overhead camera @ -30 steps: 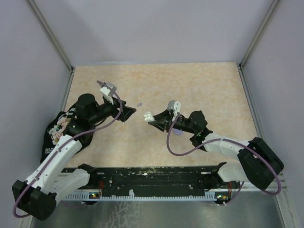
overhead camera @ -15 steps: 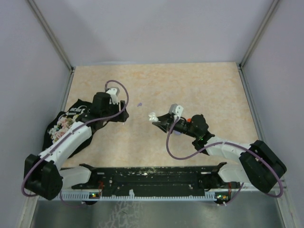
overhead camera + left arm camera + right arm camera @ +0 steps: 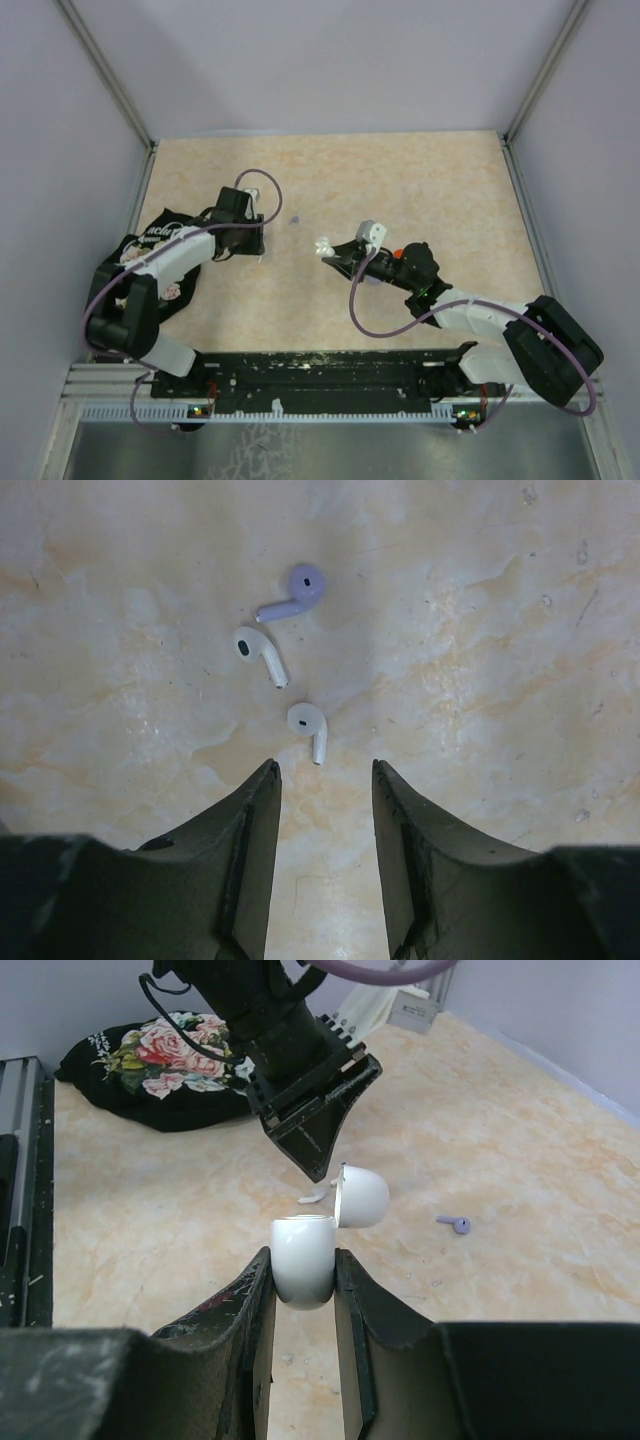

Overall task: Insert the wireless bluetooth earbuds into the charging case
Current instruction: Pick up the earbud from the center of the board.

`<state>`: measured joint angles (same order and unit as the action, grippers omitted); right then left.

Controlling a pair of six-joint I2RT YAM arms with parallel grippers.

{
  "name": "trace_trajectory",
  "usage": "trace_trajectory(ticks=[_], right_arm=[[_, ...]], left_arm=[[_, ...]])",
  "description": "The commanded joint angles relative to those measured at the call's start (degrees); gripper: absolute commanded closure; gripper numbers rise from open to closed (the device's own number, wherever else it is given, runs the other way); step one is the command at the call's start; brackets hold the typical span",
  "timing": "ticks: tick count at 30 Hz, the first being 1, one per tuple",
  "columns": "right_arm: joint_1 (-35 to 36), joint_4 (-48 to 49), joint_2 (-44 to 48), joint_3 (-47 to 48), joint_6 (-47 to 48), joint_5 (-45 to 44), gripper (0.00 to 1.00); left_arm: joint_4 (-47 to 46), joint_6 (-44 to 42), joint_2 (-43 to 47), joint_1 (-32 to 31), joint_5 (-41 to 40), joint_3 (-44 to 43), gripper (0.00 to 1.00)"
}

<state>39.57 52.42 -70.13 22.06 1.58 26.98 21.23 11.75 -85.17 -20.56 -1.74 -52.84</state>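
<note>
Three earbuds are in play, though only one is made out from the top view: a lilac earbud point(image 3: 294, 220) lying on the table point(image 3: 420, 180) between the two arms. The left gripper point(image 3: 257, 252) is pointed down at the surface near it, and its jaws cannot be judged from up here. The right gripper point(image 3: 330, 250) is seen clamped on a white charging case point(image 3: 322, 244). A black floral pouch point(image 3: 140, 262) is spotted under the left arm.

Over to the left wrist view, where all three are laid out. The lilac one is set farthest off, a second white earbud point(image 3: 258, 653) lies just beside it, and the nearest white earbud point(image 3: 308, 723) sits just ahead of the fingertips, roughly in line with the gap. The jaws are held apart and nothing is gripped between them.

On to the right wrist view. The case is pinched by its lower half and held clear of the table, with its lid point(image 3: 360, 1197) flipped open and the left gripper hung just beyond it.

These pieces are judged tiny, light, hard and glossy, so a skid or a pop-out under pressure is to be expected. The rounded head is best taken gently, so that the stem is left free for the socket.
</note>
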Motion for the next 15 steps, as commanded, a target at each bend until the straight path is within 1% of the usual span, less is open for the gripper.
trace_trajectory(ticks=[1,9,15], right_arm=[[-0.37,1.67,2.05,-0.10,1.30,-0.36,1.00],[-0.37,0.86,2.45,-0.18,2.11,-0.67,1.00],[-0.43,0.06,2.84,-0.41,2.47,-0.69,1.00]], left_arm=[[2.05,-1.68,-4.28,0.52,-0.58,-3.77,0.54],[3.44,-2.24,-10.23,0.54,0.27,-6.01,0.54],[5.26,-2.43,-13.68,0.52,2.45,-8.10,0.54]])
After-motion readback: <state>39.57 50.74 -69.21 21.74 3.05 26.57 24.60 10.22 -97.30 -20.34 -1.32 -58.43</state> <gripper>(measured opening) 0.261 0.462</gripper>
